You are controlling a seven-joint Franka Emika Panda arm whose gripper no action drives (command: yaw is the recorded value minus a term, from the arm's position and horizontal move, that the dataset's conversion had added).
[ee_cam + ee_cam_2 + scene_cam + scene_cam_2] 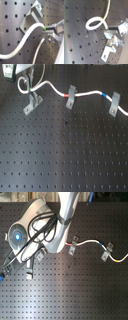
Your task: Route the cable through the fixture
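The bench (60, 159) is a black perforated board that fills both exterior views. Over its far side, toward the second exterior view's left, the white arm (47, 219) bends down, with dark cables looped along it.

The cable (87, 93) is a white cord running across the far part of the bench. From the first exterior view's right edge it passes a slanted grey clip (115, 104) just past its blue band (104, 95), then a second slanted clip (71, 97) at its red band (67, 93), and rises toward the first exterior view's upper left, where it curls into a loop. In the second wrist view that loop (95, 23) lies above the board.

The fixture (34, 102), a small grey clip with two upright prongs, stands near the first exterior view's upper left, right under the hand (25, 76). The cable passes just above it; it does not sit in the slot.

In the first wrist view the cord's end meets a metal fingertip (53, 27) at a green spot, and the hand seems to pinch the cable there.
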